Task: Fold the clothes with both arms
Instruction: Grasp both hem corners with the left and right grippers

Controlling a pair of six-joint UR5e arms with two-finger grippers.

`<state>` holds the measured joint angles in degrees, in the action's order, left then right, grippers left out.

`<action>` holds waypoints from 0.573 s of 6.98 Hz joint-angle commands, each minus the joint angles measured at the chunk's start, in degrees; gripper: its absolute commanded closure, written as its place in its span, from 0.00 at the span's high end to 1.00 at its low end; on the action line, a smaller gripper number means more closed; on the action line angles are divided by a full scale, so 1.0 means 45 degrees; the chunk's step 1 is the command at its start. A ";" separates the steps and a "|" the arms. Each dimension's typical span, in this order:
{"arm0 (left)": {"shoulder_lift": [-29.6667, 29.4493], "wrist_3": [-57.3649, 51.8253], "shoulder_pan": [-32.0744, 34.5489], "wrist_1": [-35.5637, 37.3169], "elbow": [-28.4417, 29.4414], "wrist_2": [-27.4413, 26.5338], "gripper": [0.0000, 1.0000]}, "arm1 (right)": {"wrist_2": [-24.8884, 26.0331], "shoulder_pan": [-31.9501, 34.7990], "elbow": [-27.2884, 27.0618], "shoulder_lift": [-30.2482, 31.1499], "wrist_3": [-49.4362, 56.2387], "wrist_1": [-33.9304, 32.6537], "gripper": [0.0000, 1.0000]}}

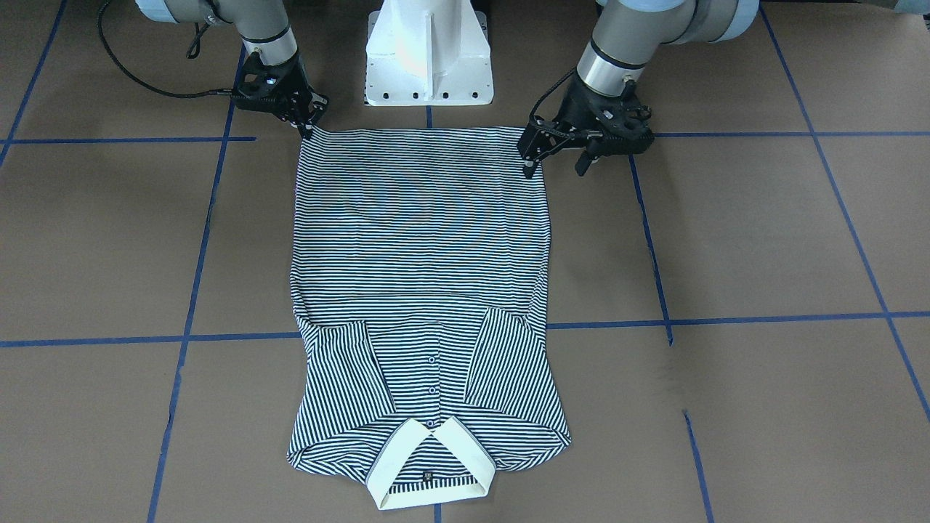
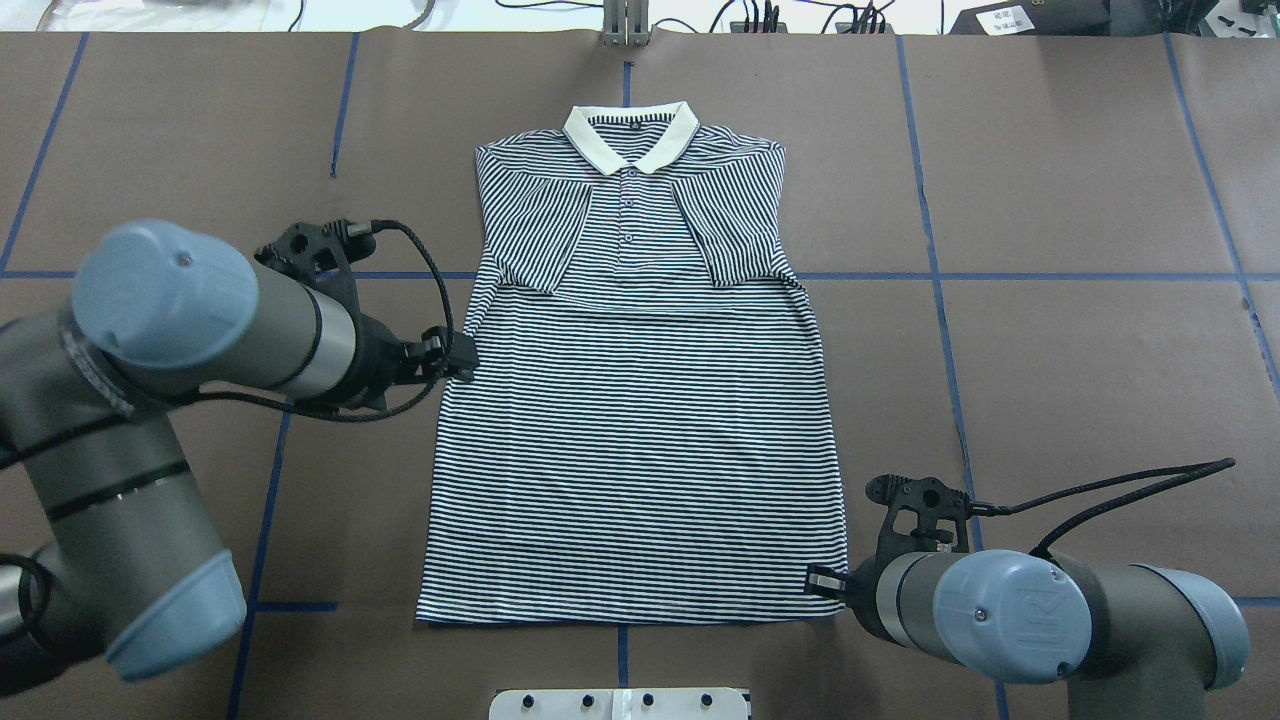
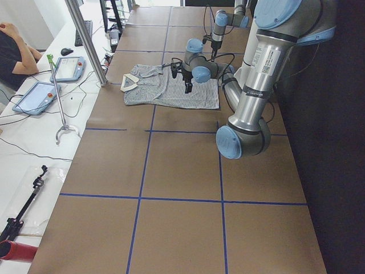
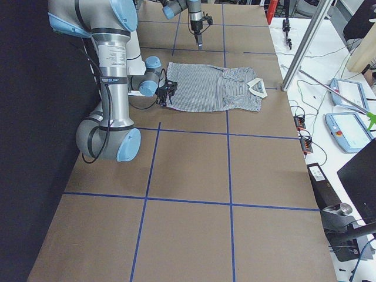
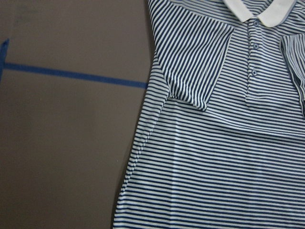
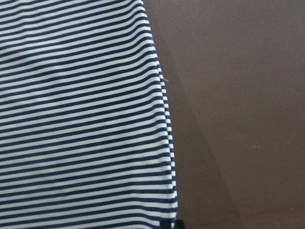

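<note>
- Showing the polo shirt point(image 2: 640, 430) lying flat, front side up, in the middle of the brown counter point(image 2: 1050, 350).
- Pointing its cream collar point(image 2: 630, 135) toward the top of the overhead frame and its hem toward the bottom.
- Keeping both short sleeves point(image 2: 535, 225) folded inward over the chest, one on each side of the button placket.
- Placing the right gripper point(image 1: 306, 127) at the upper left of the front-facing frame, fingers drawn together and seemingly pinching the hem corner of the shirt.
- Confirming this in the right wrist view, with a small black tip at the bottom edge, right at that striped corner.
- Holding the left gripper point(image 1: 555, 172) at the upper right of the front-facing frame, fingers spread apart and gripping nothing, raised by the shirt's side edge.
- Crossing the counter with blue tape lines point(image 2: 1000, 277); one passing under the shirt just below the sleeves.
- Standing the white pedestal base point(image 1: 429, 58) at the top centre of the front-facing frame, just beyond the hem.
</note>
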<state>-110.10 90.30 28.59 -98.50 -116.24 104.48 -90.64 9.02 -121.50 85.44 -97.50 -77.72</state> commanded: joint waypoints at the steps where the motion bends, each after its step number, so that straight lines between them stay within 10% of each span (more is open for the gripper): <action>1: 0.0654 0.3728 -0.2752 0.0014 -0.0066 -0.2003 1.00 | 0.0006 0.0046 -0.0477 -0.0081 0.0006 0.0005 0.00; 4: 0.1243 0.4973 -0.3990 0.0423 -0.0048 -0.2807 0.99 | 0.0006 0.0182 -0.0753 -0.0139 0.0006 0.0005 0.00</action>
<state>-105.21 111.49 11.92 -97.61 -116.45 92.64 -90.62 9.48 -124.59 84.96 -97.47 -77.69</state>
